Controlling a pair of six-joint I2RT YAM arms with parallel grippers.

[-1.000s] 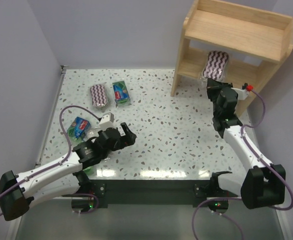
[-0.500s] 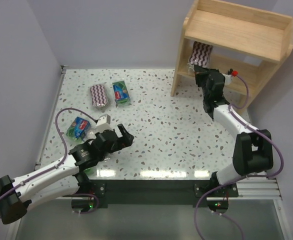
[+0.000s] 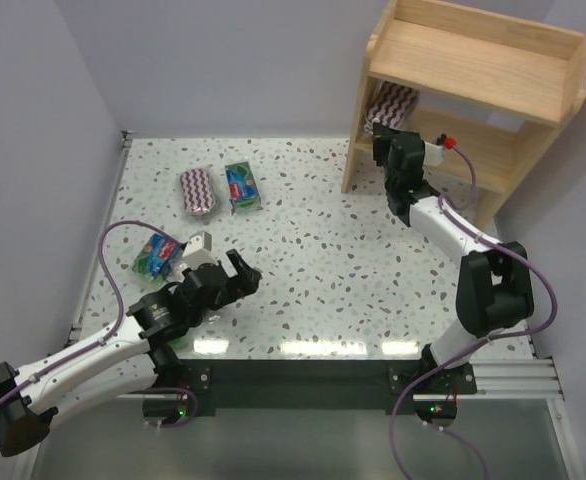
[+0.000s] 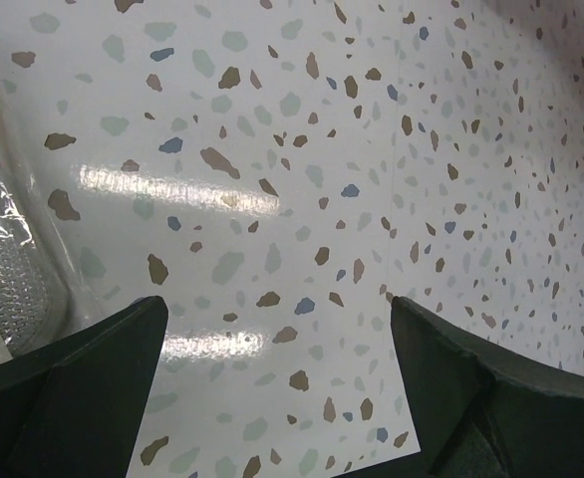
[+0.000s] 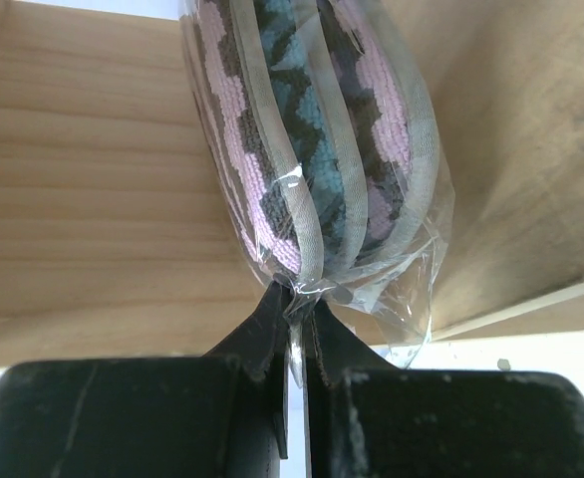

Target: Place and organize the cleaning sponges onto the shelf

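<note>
While the right tool [image 5: 297, 299] pinched a striped sponge [image 5: 312, 129] by its wrapper at the lower tier of the shelf [image 3: 473, 55], at least 5 packs [image 3: 198, 190] lay unshelved on the desk [image 3: 323, 250], the left tool [image 3: 238, 272] spread.

No words or numbers can be read. The far green sponge pack [image 3: 242, 187] has a blue and red label [image 3: 238, 184]. The near green sponge pack [image 3: 157, 254] has one too. The print on both is much too small to make out.
</note>
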